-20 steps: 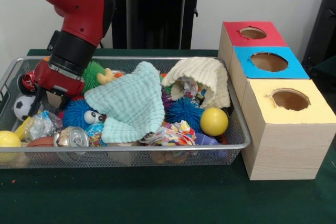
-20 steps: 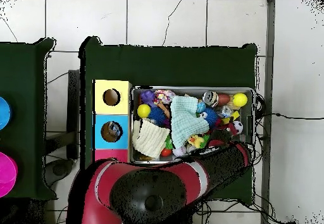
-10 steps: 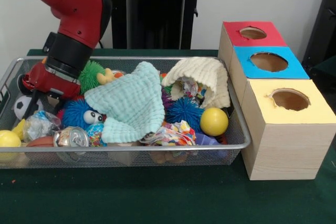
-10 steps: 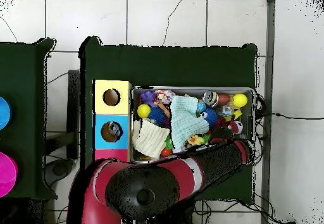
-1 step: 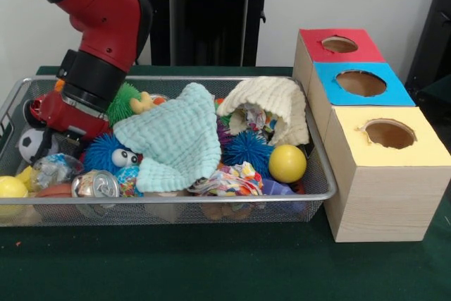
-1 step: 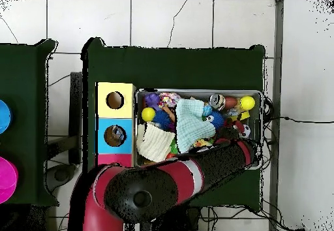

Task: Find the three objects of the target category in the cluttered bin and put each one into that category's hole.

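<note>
The wire bin (image 5: 318, 187) is full of mixed things. My gripper (image 5: 58, 140) reaches down into its left end, next to a soccer ball (image 5: 28, 143) and above crumpled clear plastic (image 5: 52, 170); its tip is hidden among them. Nearby lie a blue spiky ball with eyes (image 5: 106, 153), a green spiky ball (image 5: 125, 99), a can (image 5: 95, 185) and a yellow ball (image 5: 12, 187). A mint cloth (image 5: 180, 139) and a cream cloth (image 5: 273, 107) cover the middle. In the overhead view my arm (image 6: 196, 169) hides the gripper.
Three boxes with round holes stand right of the bin: red (image 5: 338, 46), blue (image 5: 360, 83), yellow (image 5: 388, 134). A second blue spiky ball (image 5: 246, 149), another yellow ball (image 5: 287, 163) and a colourful wrapper (image 5: 232, 177) lie at the bin's right.
The wrist has shifted slightly and sunk a little at the bin's left end. In the overhead view the forearm now covers more of the bin. The objects have hardly moved.
</note>
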Robot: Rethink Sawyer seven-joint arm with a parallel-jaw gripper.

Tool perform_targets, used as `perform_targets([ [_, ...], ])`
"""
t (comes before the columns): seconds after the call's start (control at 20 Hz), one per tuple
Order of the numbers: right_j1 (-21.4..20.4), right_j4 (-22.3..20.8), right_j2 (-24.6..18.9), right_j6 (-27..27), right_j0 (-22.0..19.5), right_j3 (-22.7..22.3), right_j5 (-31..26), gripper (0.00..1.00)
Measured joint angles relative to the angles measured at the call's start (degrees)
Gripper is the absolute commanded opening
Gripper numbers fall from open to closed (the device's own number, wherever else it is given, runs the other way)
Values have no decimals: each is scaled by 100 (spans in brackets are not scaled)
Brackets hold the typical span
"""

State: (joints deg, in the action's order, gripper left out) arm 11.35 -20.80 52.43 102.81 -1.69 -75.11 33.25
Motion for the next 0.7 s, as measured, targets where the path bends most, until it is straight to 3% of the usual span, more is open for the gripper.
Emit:
perform_targets([
  [0.25, 107, 324, 76, 0, 48, 16, 30, 100],
  [0.45, 77, 257, 58, 0, 47, 13, -1, 100],
  [0.6, -208, -233, -223, 0, -38, 17, -316, 100],
  [0.65, -529, -688, -570, 0, -157, 17, -723, 100],
  [0.7, -648, -834, -704, 0, -208, 13, -880, 100],
])
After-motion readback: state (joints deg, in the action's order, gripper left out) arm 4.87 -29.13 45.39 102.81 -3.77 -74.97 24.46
